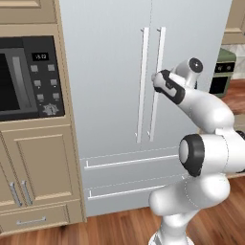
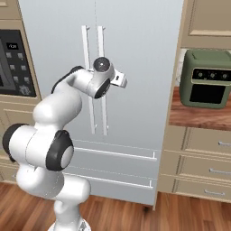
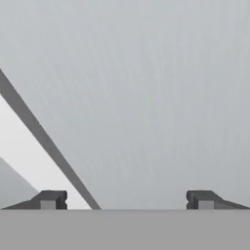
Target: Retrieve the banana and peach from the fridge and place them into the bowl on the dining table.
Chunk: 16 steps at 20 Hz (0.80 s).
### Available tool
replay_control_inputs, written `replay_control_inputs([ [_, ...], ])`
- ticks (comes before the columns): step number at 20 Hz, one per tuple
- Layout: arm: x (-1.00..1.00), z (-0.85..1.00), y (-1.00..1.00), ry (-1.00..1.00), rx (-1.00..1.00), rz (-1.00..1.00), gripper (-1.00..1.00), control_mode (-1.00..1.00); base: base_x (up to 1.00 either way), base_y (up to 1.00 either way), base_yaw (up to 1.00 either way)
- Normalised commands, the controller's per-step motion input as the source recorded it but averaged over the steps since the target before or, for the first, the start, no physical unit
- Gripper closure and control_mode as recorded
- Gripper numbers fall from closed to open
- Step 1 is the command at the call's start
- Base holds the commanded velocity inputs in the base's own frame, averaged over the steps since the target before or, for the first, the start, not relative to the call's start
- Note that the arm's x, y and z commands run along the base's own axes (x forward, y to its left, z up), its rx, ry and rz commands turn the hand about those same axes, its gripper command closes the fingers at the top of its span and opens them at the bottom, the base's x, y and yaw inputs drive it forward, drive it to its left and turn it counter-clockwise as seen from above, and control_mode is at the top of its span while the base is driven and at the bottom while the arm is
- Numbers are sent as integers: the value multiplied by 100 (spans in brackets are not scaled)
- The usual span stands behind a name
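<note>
Against fridge (image 1: 110,72) door: gripper (image 3: 127,200) spread wide, empty; white handle (image 3: 29,156) beside left fingertip.

Pale silver-grey fridge (image 1: 110,95) stands upright, both doors closed.

2 base views flank fridge (image 1: 115,95), hand view close on door

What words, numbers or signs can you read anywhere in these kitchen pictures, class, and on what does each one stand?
Black built-in oven: a small lit display at the top of its button panel shows pale digits, too blurred to read.
Oven buttons: grey squares, any marks on them too small to read.
Green countertop oven: dark knobs in a row, no label legible.
Fridge: plain doors and handles, no text or brand mark.
</note>
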Motion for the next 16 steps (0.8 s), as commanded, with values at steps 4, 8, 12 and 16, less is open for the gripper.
replay_control_inputs([
  [4, 23, -20, 23, -6, -3, 0, -100, -100, 0, 0, 0],
  [8, -4, -17, 41, -15, -9, 0, -100, -100, 0, 0, 0],
  [12, -12, 0, 28, -11, -6, 0, -100, -100, 0, 0, 0],
  [16, 20, 0, 3, 0, 0, -1, -100, -100, 0, 0, 0],
])
